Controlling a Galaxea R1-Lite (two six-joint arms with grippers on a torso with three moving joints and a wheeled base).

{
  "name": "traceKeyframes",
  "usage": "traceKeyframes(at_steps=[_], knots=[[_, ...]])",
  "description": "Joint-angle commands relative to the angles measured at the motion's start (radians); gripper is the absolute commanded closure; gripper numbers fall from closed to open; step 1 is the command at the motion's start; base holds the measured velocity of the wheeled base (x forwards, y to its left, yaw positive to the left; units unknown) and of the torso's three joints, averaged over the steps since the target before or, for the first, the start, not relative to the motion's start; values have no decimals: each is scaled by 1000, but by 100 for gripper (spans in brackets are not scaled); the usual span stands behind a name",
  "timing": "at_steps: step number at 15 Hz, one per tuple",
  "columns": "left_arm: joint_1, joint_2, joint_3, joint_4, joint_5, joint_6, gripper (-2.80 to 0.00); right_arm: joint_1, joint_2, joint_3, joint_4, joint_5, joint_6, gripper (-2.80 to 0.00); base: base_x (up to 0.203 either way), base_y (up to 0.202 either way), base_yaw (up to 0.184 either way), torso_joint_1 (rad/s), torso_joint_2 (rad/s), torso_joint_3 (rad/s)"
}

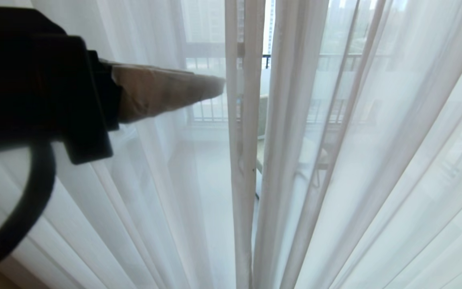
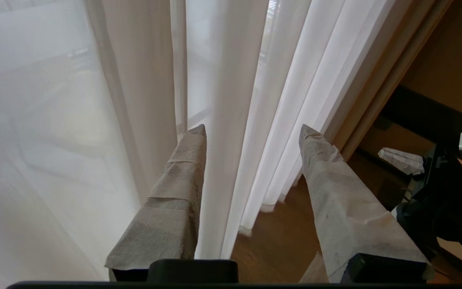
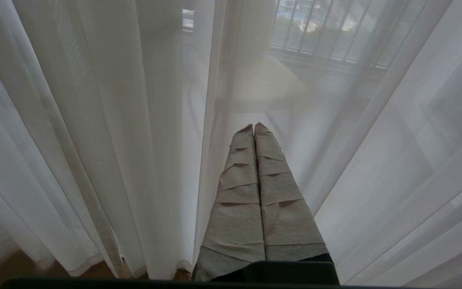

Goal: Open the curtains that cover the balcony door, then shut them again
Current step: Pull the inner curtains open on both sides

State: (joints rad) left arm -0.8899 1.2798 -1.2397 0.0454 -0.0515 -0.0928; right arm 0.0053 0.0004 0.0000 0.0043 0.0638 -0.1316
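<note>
Head view: the white sheer curtains (image 1: pixel 375 160) are seen hanging closed across the whole frame, the two panels meeting at a narrow gap near centre, through which a balcony railing (image 1: pixel 269 60) is visible. The left gripper (image 1: pixel 215 85) is raised at the left, its tip just beside the inner hem of the left panel. In the left wrist view its taped fingers (image 2: pixel 331 176) are spread apart, with a curtain fold (image 2: pixel 231 132) hanging between them, unclamped. The right gripper (image 3: pixel 254 127) is closed on nothing, pointing at the sheers.
</note>
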Motion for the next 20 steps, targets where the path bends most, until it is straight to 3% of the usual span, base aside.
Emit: traceKeyframes(at_steps=[1,8,16,20], knots=[[-4,30,-19,-1,0,2,-280,-1,0,0,0,1,0,0,0,0,0,0,0,0],[-8,173,-161,-2,106,30,-280,1,0,0,0,1,-1,0,0,0,0,0,0,0],[9,366,-410,-2,334,97,-280,1,0,0,0,1,0,0,0,0,0,0,0,0],[45,432,-506,-2,376,139,-280,0,0,0,0,1,0,0,0,0,0,0,0,0]])
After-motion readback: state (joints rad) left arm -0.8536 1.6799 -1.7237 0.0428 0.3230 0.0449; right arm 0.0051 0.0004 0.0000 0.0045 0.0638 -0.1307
